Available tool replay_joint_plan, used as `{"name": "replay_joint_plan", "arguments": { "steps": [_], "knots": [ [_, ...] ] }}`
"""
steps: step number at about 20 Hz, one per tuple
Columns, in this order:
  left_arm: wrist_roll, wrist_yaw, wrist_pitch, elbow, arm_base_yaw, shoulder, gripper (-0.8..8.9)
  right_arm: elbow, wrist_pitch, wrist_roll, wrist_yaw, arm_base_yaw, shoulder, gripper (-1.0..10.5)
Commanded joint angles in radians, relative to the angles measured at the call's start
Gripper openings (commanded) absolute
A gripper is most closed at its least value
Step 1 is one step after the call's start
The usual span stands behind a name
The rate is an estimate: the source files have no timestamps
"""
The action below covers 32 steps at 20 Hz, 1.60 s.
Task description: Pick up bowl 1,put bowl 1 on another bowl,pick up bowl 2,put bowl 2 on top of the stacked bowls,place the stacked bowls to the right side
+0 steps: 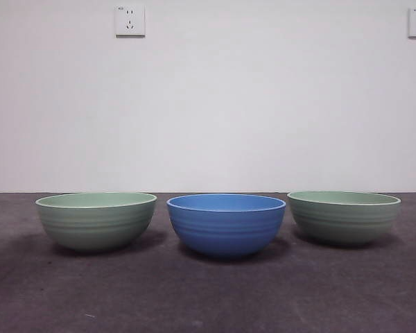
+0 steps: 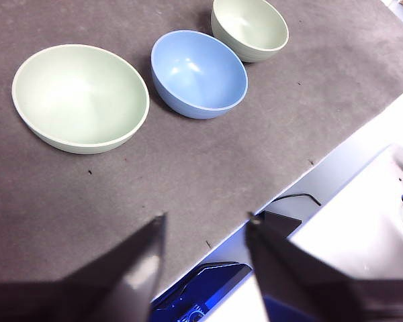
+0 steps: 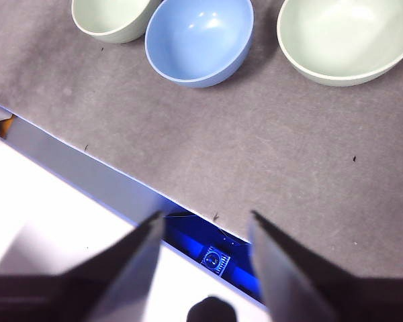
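Observation:
Three bowls stand in a row on the dark grey mat. The blue ridged bowl is in the middle. A pale green bowl stands to its left and a matching green bowl to its right. All three are upright, empty and apart from each other. My left gripper is open, hovering over the mat's near edge, well short of the left green bowl. My right gripper is open too, above the table's near edge, far from the bowls.
The dark mat covers the table up to a white wall with two sockets. Beyond the mat's near edge lie a white surface and a blue-lit device.

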Motion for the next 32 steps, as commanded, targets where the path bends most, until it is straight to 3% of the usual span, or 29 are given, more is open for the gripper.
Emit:
{"name": "replay_joint_plan", "arguments": {
  "steps": [1, 13, 23, 32],
  "knots": [
    [0.008, 0.0, 0.006, 0.001, -0.003, -0.001, 6.64, 0.0, 0.006, 0.015, 0.0, 0.002, 0.0, 6.2],
    [0.008, 0.0, 0.011, 0.001, -0.003, -0.001, 6.64, 0.0, 0.098, 0.111, 0.014, 0.002, 0.047, 6.2],
    [0.008, 0.001, 0.013, 0.001, -0.003, -0.001, 6.64, 0.0, 0.346, 0.203, 0.219, 0.002, 0.284, 5.9],
    [0.007, 0.001, 0.012, 0.001, -0.003, -0.001, 6.64, 0.0, 0.568, 0.216, 0.274, 0.001, 0.596, 5.9]
  ]
}}
